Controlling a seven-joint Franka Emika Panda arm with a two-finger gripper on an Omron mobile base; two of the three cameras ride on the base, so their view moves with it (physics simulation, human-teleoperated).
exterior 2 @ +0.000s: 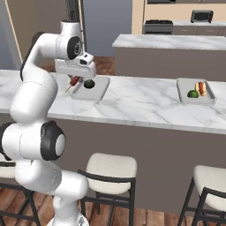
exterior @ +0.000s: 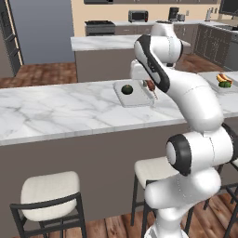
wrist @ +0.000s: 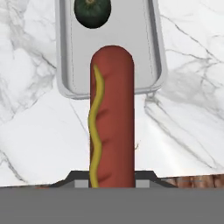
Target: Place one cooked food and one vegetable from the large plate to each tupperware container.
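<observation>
My gripper (wrist: 113, 181) is shut on a red-brown sausage (wrist: 113, 118) with a wavy line of mustard, which points away from the hand. It hangs over the near rim of one tupperware container (wrist: 131, 39), a pale grey tray. A dark green round vegetable (wrist: 92, 12) lies at that tray's far end. From the base, the gripper (exterior: 149, 85) (exterior 2: 75, 81) holds the sausage (exterior: 153, 90) (exterior 2: 71, 85) at the tray's (exterior: 135, 98) (exterior 2: 98, 88) edge, beside the vegetable (exterior: 127, 89) (exterior 2: 89, 84). The large plate is out of view.
The second tupperware container (exterior 2: 182, 90) (exterior: 211, 83) sits further along the marble counter (exterior 2: 141, 103) and holds a sausage (exterior 2: 201, 88) and a green vegetable (exterior 2: 193, 94). Stools (exterior 2: 109, 170) stand below the counter's front. Another island (exterior: 97, 44) lies behind.
</observation>
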